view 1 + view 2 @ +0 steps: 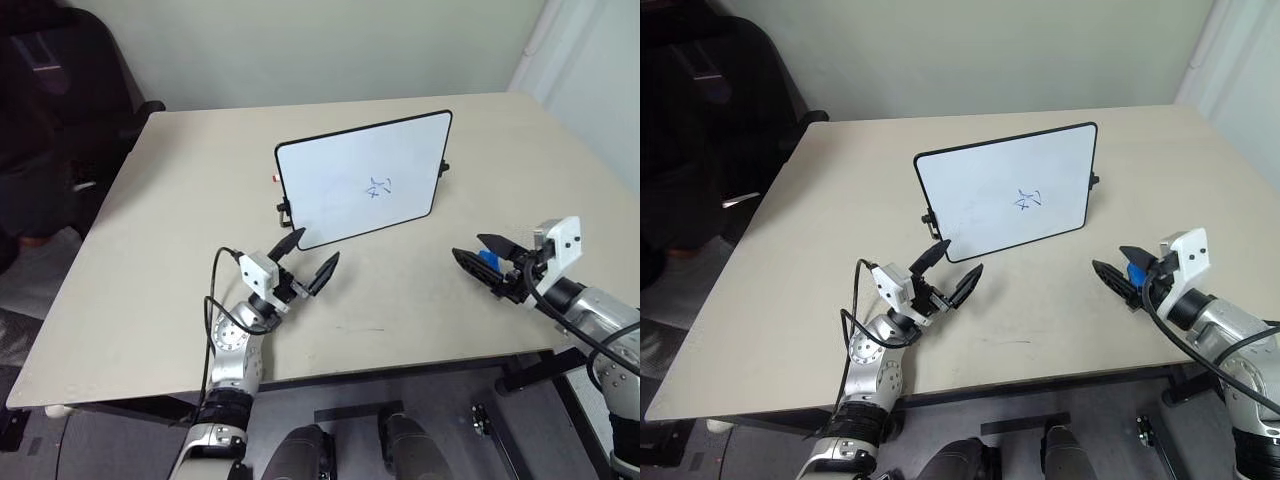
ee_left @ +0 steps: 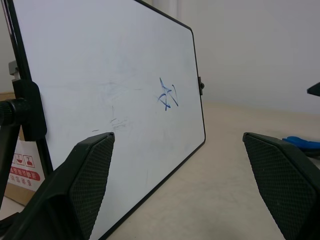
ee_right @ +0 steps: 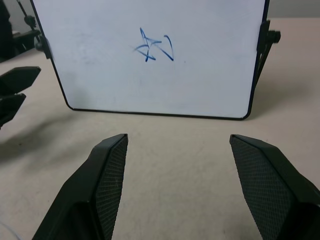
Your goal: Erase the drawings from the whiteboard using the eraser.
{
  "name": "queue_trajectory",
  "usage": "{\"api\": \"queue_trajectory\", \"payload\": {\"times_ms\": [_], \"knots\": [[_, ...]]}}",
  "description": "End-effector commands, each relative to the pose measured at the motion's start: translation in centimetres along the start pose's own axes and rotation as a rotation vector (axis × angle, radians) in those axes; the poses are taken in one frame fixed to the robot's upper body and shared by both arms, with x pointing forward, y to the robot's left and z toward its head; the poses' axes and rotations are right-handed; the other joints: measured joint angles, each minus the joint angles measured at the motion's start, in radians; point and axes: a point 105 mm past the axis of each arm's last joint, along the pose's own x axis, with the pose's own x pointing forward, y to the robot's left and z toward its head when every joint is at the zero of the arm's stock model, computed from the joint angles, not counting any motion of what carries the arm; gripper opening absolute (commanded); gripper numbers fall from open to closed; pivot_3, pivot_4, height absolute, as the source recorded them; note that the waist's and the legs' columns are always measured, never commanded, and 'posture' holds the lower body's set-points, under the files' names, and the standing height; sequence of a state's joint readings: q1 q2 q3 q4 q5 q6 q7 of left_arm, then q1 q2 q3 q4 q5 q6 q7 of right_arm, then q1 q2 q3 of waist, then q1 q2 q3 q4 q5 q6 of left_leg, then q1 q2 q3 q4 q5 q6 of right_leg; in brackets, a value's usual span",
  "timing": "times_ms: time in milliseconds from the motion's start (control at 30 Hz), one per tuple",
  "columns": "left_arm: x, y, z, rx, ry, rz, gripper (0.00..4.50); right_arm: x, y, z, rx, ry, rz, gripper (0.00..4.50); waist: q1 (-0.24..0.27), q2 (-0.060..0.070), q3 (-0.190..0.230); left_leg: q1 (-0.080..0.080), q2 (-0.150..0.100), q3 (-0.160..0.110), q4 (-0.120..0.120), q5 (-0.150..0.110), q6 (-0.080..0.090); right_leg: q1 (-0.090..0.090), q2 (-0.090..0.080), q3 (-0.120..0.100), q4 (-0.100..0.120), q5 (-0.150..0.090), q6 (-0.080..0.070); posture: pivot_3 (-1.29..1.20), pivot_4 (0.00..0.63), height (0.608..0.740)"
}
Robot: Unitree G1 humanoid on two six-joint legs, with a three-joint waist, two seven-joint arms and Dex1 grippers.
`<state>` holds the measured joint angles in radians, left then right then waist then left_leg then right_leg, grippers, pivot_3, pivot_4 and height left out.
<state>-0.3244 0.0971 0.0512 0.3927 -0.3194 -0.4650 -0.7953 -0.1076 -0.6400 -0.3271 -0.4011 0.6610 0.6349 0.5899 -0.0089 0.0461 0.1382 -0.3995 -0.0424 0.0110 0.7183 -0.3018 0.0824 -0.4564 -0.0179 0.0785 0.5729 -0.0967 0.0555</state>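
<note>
**Beige table, three items and two claws**

Left gripper [image 1: 309, 258] – released, near the board's near-left corner. Black-framed white rectangular whiteboard [image 1: 340, 170] – propped mid-table, thin blue scribbled drawings [image 1: 379, 186] intact. Small bright blue block eraser [image 1: 488, 260] – on the table below the right gripper [image 1: 470, 251] fingers, near right.

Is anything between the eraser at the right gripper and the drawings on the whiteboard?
Nothing visible. Only bare table lies between the eraser, at the right gripper, and the drawings on the whiteboard. The left gripper is off to the side.
</note>
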Motion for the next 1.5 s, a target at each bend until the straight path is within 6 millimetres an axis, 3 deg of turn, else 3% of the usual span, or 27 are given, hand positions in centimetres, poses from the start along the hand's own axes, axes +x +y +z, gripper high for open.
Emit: {"api": "queue_trajectory", "payload": {"times_ms": [33, 333, 500, 567, 633, 833, 967, 1100, 1367, 1500], "knots": [[-0.1, -1.2, -0.7, -0.046, 0.003, -0.027, 4.5, -0.4, 0.4, 1.2, -0.026, -0.039, -0.002, 3.44, 0.0, 0.0, 0.0, 0.0, 0.0, 0.0, 0.0, 0.0, 0.0, 0.0, 0.0, 0.0, 0.0, 0.0, 0.0, 0.0, 0.15, 0.726], [0.1, -1.7, -0.9, -0.053, 0.007, -0.055, 4.5, -0.5, -0.5, 1.0, -0.017, -0.009, -0.07, 3.44, 0.001, 0.002, -0.001, 0.001, -0.003, 0.0, 0.0, -0.002, 0.002, 0.001, -0.002, 0.0, 0.0, -0.002, 0.002, 0.0, 0.15, 0.726], [0.3, -1.4, -1.0, -0.033, 0.003, -0.023, 4.5, -0.2, -3.3, 0.9, -0.017, 0.014, -0.219, 3.44, 0.002, 0.003, -0.001, 0.002, -0.004, 0.0, 0.0, -0.002, 0.003, 0.002, -0.004, 0.0, 0.0, -0.001, 0.003, 0.0, 0.15, 0.726], [0.2, -1.5, -0.8, -0.034, -0.004, -0.036, 4.5, -0.1, -4.7, 1.0, -0.028, 0.019, -0.285, 3.81, 0.003, 0.002, -0.002, 0.002, -0.005, 0.0, 0.0, -0.002, 0.006, 0.002, -0.004, 0.0, 0.0, -0.001, 0.004, 0.0, 0.15, 0.726], [0.3, -1.9, -0.9, -0.043, -0.001, -0.042, 4.5, -0.3, -5.9, -0.2, -0.055, 0.112, -0.345, 4.35, 0.005, 0.003, -0.002, 0.003, -0.005, 0.0, 0.0, -0.003, 0.007, 0.003, -0.004, 0.0, 0.0, -0.001, 0.004, 0.0, 0.15, 0.726], [0.7, -1.5, -1.2, -0.046, 0.003, -0.034, 4.5, -1.3, -8.2, -2.6, 0.048, 0.306, -0.465, 4.44, 0.012, 0.008, -0.004, 0.005, -0.006, 0.0, 0.0, -0.003, 0.007, 0.005, -0.005, 0.001, 0.0, -0.003, 0.007, 0.0, 0.15, 0.726], [0.8, -1.5, -1.3, -0.045, 0.001, -0.033, 4.5, -1.8, -8.3, -3.6, 0.096, 0.391, -0.48, 4.44, 0.014, 0.008, -0.004, 0.005, -0.007, 0.0, 0.0, -0.004, 0.009, 0.006, -0.005, 0.001, 0.0, -0.004, 0.009, 0.0, 0.15, 0.726], [0.9, -1.6, -1.3, -0.044, 0.0, -0.037, 4.5, -1.6, -7.0, -3.7, 0.122, 0.404, -0.423, 4.44, 0.014, 0.009, -0.004, 0.007, -0.007, 0.0, 0.0, -0.007, 0.014, 0.008, -0.005, 0.002, 0.0, -0.007, 0.014, 0.0, 0.15, 0.726], [1.0, -1.6, -1.4, -0.043, 0.0, -0.044, 4.5, -1.7, -6.9, -4.3, 0.124, 0.422, -0.428, 4.44, 0.015, 0.009, -0.004, 0.007, -0.008, 0.0, 0.0, -0.008, 0.016, 0.008, -0.005, 0.002, 0.0, -0.007, 0.015, 0.0, 0.15, 0.726], [1.0, -1.5, -1.4, -0.041, 0.0, -0.044, 4.5, -1.8, -6.9, -4.5, 0.132, 0.429, -0.427, 3.51, 0.015, 0.009, -0.004, 0.007, -0.008, 0.0, 0.0, -0.007, 0.016, 0.008, -0.005, 0.002, 0.0, -0.007, 0.015, 0.0, 0.15, 0.726]]}}
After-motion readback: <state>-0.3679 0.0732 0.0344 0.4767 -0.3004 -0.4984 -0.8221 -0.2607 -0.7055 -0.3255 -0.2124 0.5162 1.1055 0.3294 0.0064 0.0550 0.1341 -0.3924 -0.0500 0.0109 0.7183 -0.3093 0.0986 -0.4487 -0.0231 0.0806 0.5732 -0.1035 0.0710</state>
